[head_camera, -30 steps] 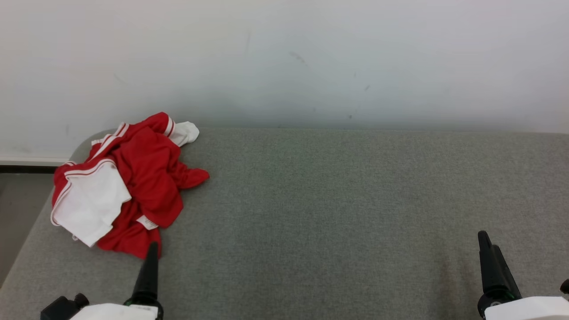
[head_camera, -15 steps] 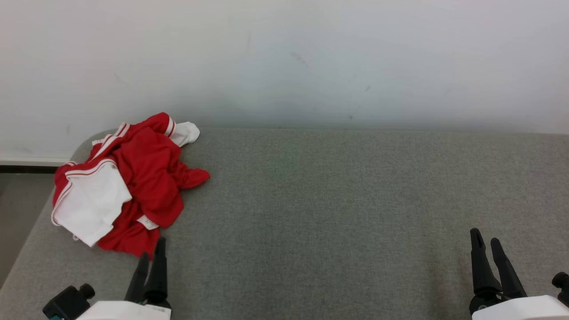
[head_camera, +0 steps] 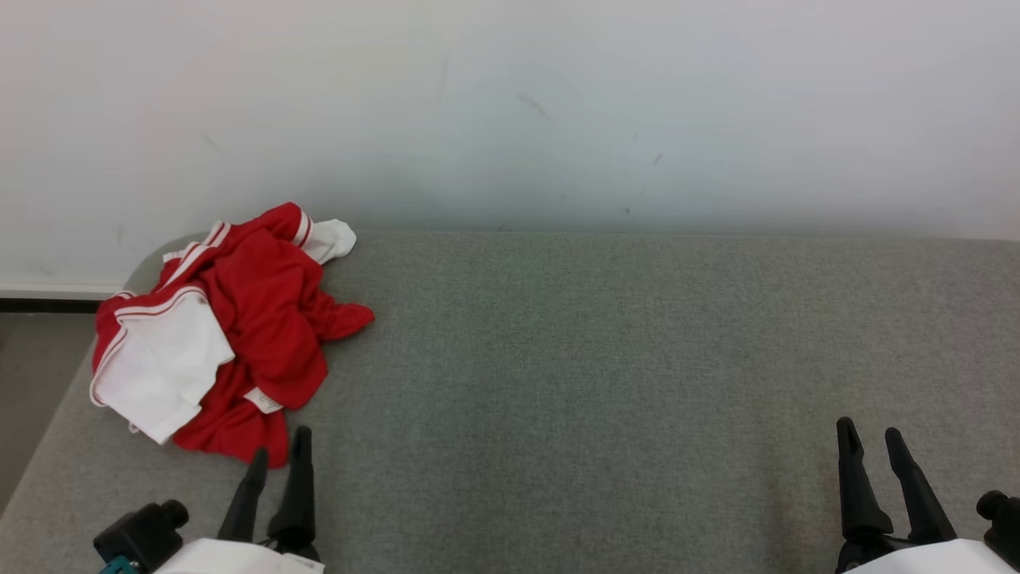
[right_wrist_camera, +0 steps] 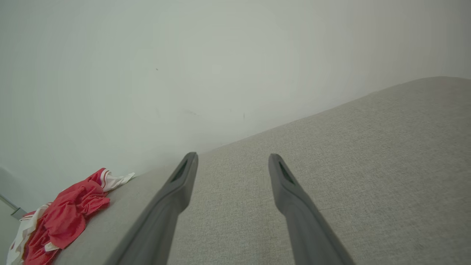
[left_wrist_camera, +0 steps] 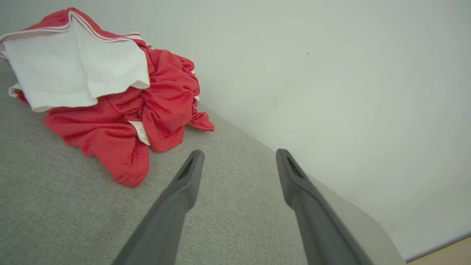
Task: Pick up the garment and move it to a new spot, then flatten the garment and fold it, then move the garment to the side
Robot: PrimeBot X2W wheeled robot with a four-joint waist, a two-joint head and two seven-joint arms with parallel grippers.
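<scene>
In the head view, a crumpled red-and-white jersey [head_camera: 239,319] lies at the far left corner of the grey tabletop [head_camera: 606,359], close to the pale wall [head_camera: 510,104]. Its long axis runs on a slant from the near left edge up toward the wall, a white cuff with red stripes lies at the far end, and a red corner points right toward the tabletop's middle. The cloth is bunched in soft folds, with a broad white panel edged in red piping on the left and a small white care label [head_camera: 263,399] near the front hem. The tabletop is covered in coarse woven fabric and its corner is rounded. The left end effector [head_camera: 280,443] has its dark tapered fingers spread, tips just beside the jersey's near hem, and the right end effector [head_camera: 868,429], also spread, is well apart at the lower right. In the left wrist view, the left end effector [left_wrist_camera: 239,152] stands wide over bare weave, with the jersey [left_wrist_camera: 162,95] heaped ahead to the left and its white panel draped on top. In the right wrist view, the right end effector [right_wrist_camera: 232,155] is spread with nothing between its fingers, and the jersey [right_wrist_camera: 70,217] is small at the far corner.
</scene>
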